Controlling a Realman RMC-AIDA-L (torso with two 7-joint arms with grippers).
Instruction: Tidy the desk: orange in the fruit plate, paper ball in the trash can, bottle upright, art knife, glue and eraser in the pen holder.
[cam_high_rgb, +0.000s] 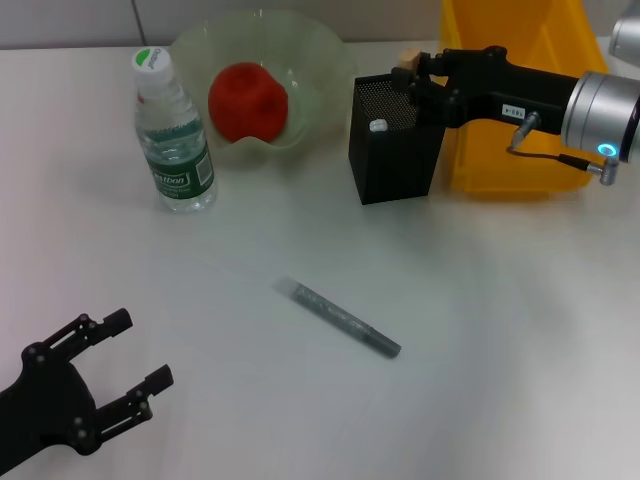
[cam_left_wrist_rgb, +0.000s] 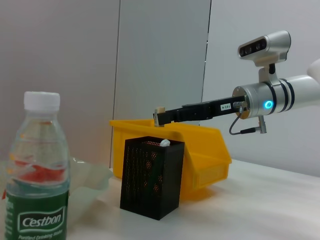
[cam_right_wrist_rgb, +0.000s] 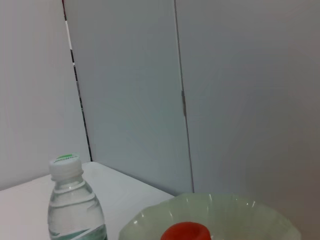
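Note:
My right gripper (cam_high_rgb: 410, 68) is shut on the small tan eraser (cam_high_rgb: 407, 59), held just above the back rim of the black mesh pen holder (cam_high_rgb: 393, 140). The glue's white cap (cam_high_rgb: 378, 126) shows inside the holder. In the left wrist view the eraser (cam_left_wrist_rgb: 160, 110) hangs over the holder (cam_left_wrist_rgb: 150, 177). The grey art knife (cam_high_rgb: 340, 319) lies on the table in the middle. Standing upright at the left is the bottle (cam_high_rgb: 173, 135). The orange (cam_high_rgb: 248, 102) rests in the pale-green fruit plate (cam_high_rgb: 320, 60). My left gripper (cam_high_rgb: 140, 350) is open at the near left. The paper ball is out of view.
The yellow trash can (cam_high_rgb: 505, 165) stands just right of the pen holder, under my right arm. In the right wrist view the bottle (cam_right_wrist_rgb: 74, 205) and fruit plate (cam_right_wrist_rgb: 225, 207) sit before a grey wall.

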